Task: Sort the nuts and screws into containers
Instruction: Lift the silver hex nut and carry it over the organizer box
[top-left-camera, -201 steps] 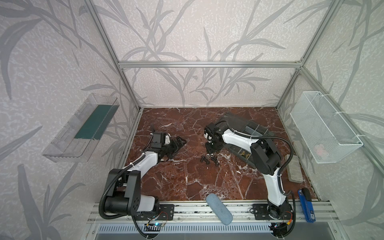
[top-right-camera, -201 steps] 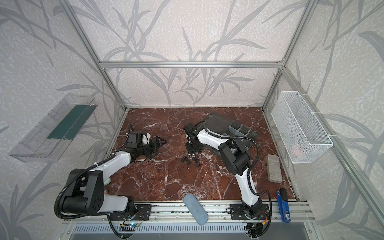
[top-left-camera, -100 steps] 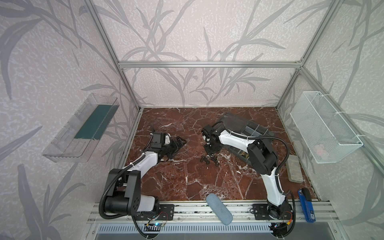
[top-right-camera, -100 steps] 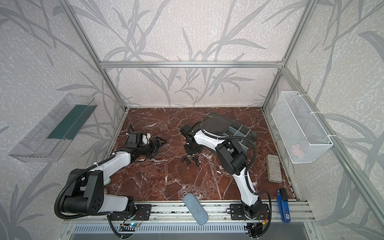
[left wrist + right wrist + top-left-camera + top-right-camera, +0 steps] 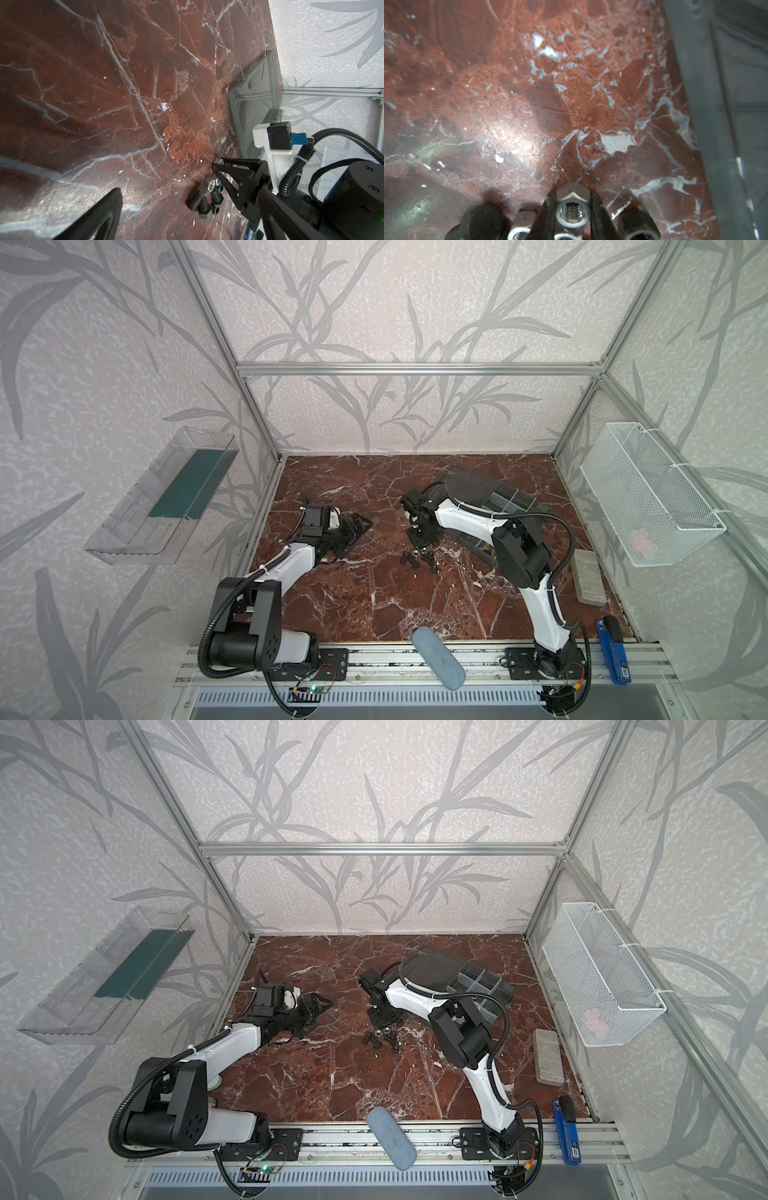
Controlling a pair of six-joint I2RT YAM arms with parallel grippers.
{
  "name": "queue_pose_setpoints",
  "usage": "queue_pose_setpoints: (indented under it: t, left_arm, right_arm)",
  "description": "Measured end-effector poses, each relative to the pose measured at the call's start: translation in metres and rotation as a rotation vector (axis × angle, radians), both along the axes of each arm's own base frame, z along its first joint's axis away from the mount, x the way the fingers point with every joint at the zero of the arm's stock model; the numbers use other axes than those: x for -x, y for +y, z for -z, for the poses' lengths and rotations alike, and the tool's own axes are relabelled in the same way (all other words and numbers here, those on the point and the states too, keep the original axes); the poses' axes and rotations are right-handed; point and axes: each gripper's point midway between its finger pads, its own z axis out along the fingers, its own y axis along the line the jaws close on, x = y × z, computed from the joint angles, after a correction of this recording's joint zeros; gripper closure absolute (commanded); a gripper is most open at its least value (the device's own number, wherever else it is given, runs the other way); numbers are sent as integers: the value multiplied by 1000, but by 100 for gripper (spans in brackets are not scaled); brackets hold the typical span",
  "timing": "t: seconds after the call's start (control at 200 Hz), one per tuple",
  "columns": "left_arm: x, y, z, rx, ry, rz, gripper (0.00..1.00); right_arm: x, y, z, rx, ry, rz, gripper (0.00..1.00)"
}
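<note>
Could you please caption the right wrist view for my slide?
Right gripper pinches a silver nut beside other loose nuts.

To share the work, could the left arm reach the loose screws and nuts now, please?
Probably yes: bare marble separates the left gripper from the pile of black screws and silver nuts, though the right gripper is down at its edge.

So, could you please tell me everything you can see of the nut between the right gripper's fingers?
The nut is a shiny silver metal hexagon with a threaded hole facing the wrist camera. It stands on edge, pinched on opposite sides by the right gripper's dark fingers, low over the red marble table, with other nuts close beside it.
</note>
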Motion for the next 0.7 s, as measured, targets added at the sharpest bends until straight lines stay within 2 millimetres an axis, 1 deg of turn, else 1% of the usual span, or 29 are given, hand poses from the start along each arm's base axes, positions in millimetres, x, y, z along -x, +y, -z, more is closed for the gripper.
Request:
queue_pose_setpoints:
  t: [0.13,0.195,0.275,0.36,0.41,0.44,0.49,0.53,0.575,0.615,0.68,0.7]
  left_arm:
    - [0,0,0,0,0,-1,0]
    - [0,0,-1,0,-1,-1,0]
    - [0,1,-2,0,-5,-2,1]
    - [0,1,-3,1,-6,-2,1]
    - [0,1,-3,1,-6,-3,1]
    - [0,1,-3,1,-6,-3,1]
    - [0,1,-3,1,-8,-3,0]
    - [0,1,-3,2,-8,-3,1]
    - [0,1,-3,2,-9,-3,1]
    - [0,1,-3,2,-9,-3,1]
    - [-1,1,-3,2,-9,-3,1]
    - [-1,1,-3,2,-9,-3,1]
  right_arm:
    - [1,-5,-4,-40,-12,9,100]
    - [1,-9,-14,-70,-23,17,100]
    - [-6,-17,-40,-128,-54,38,100]
    - [-28,-33,-82,-208,-130,81,100]
    - [-44,-52,-109,-243,-192,125,100]
    - [-52,-63,-122,-257,-222,149,100]
    - [-68,-90,-144,-272,-284,207,100]
    - [-79,-111,-156,-268,-327,251,100]
    - [-88,-135,-166,-255,-367,300,100]
    - [-98,-161,-172,-234,-398,359,100]
    - [-108,-199,-172,-191,-426,445,100]
    - [-110,-208,-171,-180,-429,465,100]
